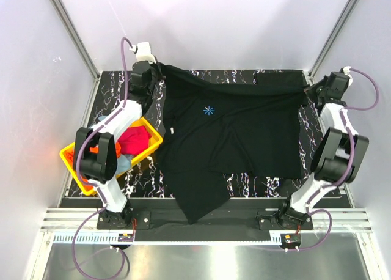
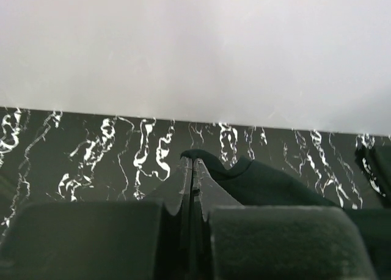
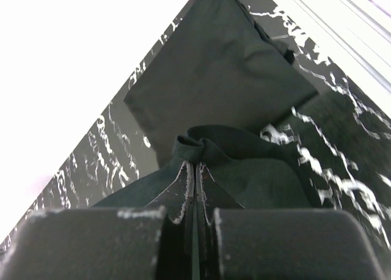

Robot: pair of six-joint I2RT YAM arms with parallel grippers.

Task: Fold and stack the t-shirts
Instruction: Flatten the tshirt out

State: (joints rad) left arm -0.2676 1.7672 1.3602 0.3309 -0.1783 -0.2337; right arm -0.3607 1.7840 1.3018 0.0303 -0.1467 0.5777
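Note:
A black t-shirt (image 1: 232, 133) with a small blue star print (image 1: 209, 110) is stretched across the marbled black table between both arms, its lower part hanging over the front edge. My left gripper (image 1: 160, 67) is shut on the shirt's far-left corner, seen as a black fold (image 2: 256, 179) in the left wrist view. My right gripper (image 1: 307, 92) is shut on the shirt's far-right corner, a bunched hem (image 3: 208, 147) in the right wrist view. A folded black t-shirt (image 1: 280, 78) lies flat at the far right; it also shows in the right wrist view (image 3: 214, 66).
A yellow basket (image 1: 72, 161) at the left holds red (image 1: 134, 139), orange and light blue garments. White walls and metal posts close in the back and sides. A metal rail runs along the front edge (image 1: 201, 220).

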